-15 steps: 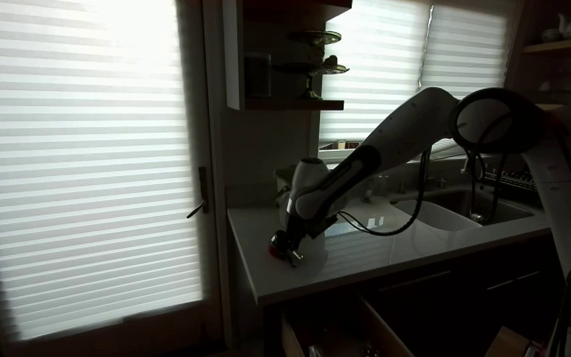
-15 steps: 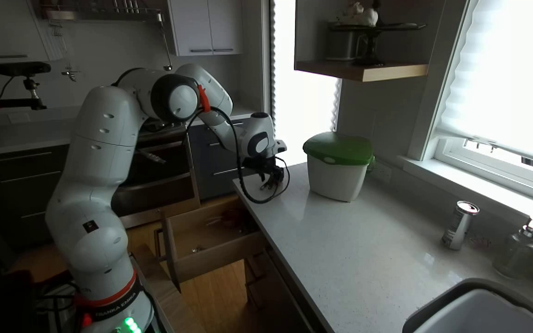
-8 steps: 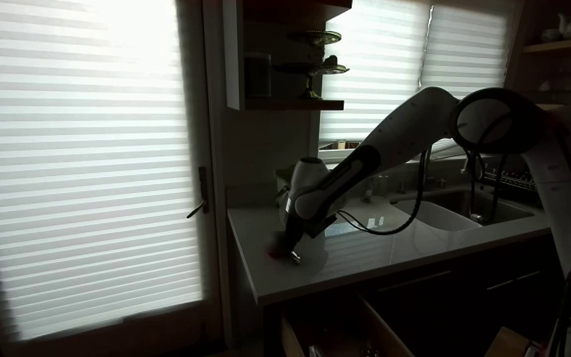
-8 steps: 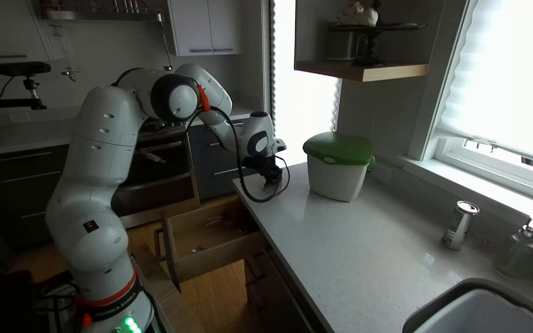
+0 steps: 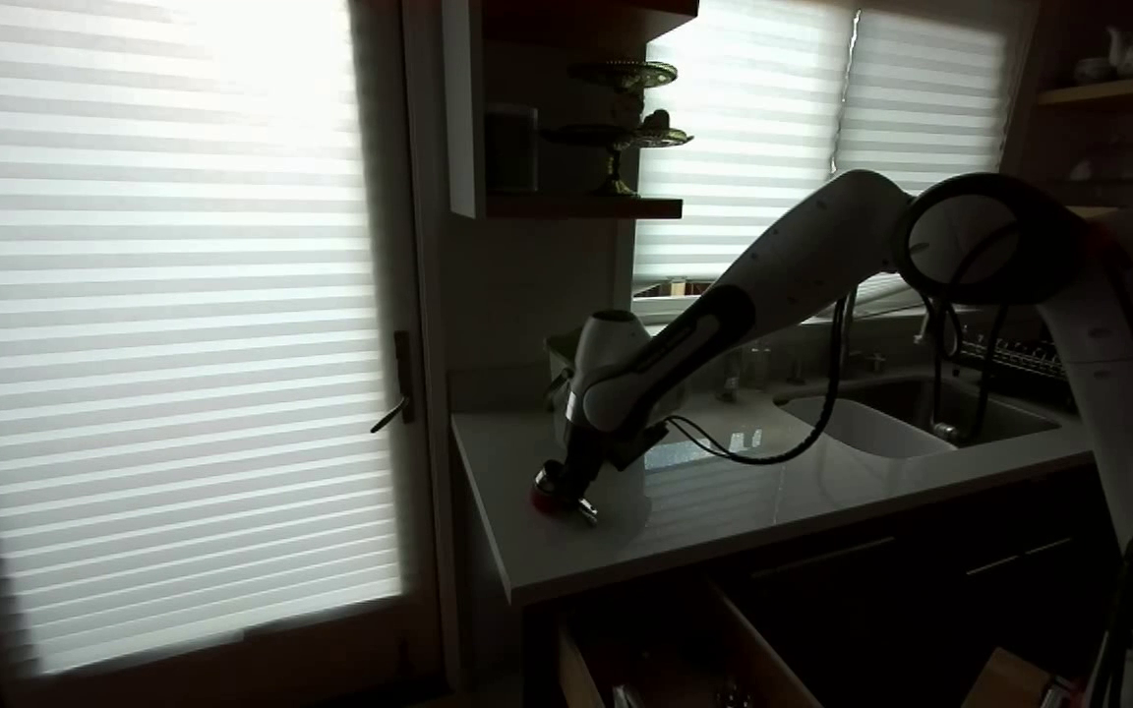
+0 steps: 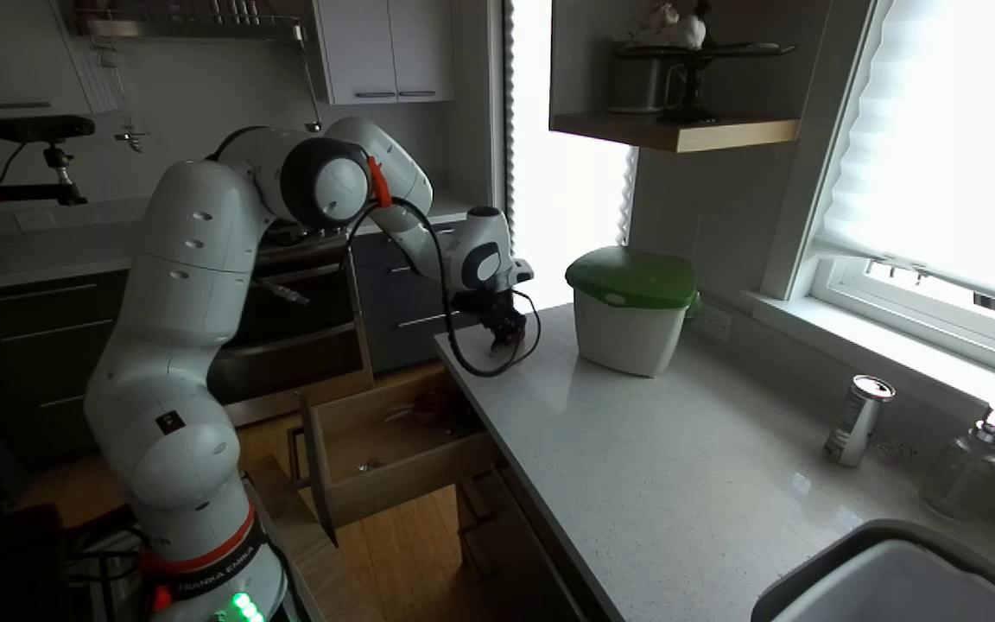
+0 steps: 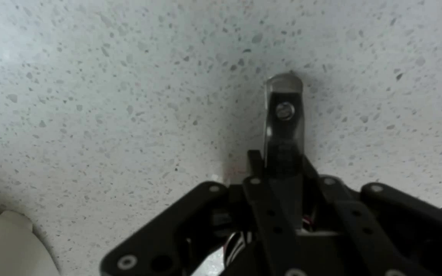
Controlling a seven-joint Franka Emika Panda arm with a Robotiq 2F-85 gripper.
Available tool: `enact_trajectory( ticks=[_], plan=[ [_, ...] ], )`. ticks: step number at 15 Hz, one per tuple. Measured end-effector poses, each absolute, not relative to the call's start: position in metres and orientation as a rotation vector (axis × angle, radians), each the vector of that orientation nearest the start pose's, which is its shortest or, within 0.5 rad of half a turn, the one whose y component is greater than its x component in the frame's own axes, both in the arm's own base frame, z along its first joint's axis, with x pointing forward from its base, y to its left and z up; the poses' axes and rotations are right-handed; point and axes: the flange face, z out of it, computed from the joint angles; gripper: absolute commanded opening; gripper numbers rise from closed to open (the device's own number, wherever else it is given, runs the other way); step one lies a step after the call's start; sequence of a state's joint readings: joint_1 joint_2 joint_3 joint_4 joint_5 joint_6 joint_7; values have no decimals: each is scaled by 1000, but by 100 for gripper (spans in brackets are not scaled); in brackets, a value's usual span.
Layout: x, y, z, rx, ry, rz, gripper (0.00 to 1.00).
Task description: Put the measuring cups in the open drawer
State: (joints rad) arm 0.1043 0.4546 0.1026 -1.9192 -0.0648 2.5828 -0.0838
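The measuring cups (image 5: 545,500) are dark with red at the bowls, low over the pale counter (image 5: 704,531). In the wrist view their dark, metal-edged handle (image 7: 284,134) points up between my gripper's (image 7: 280,165) fingers, which press on it from both sides. Most of the bowls hide behind the gripper there; only a striped rim (image 7: 238,245) shows. Whether they still touch the counter I cannot tell. The open drawer (image 6: 415,475) is pulled out below the counter's end, and its wooden side (image 5: 763,649) also appears in an exterior view.
A white bin with a green lid (image 6: 631,285) stands on the counter close to the gripper. Further along are a can (image 6: 858,423), a soap bottle (image 6: 968,466) and a basin (image 6: 895,587). A wooden shelf (image 6: 679,134) juts out overhead. Something red (image 6: 435,406) lies inside the drawer.
The jaws have closed in from apart onto the handle. The cups blurred and shifted slightly as this happened. The wrist has stayed at about the same height.
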Motion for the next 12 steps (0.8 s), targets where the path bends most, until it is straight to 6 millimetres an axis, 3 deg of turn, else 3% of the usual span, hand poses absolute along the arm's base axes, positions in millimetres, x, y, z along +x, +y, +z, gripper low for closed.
enact_trajectory(
  ticks=[3,6,9,12],
  plan=[
    [629,133,288,-3074,-511,-267,6],
    [620,139,314,-3068,-509,-254,6],
    [603,140,334,-3061,-494,-225,6],
    [577,134,341,-3075,-487,-120,6]
  ],
)
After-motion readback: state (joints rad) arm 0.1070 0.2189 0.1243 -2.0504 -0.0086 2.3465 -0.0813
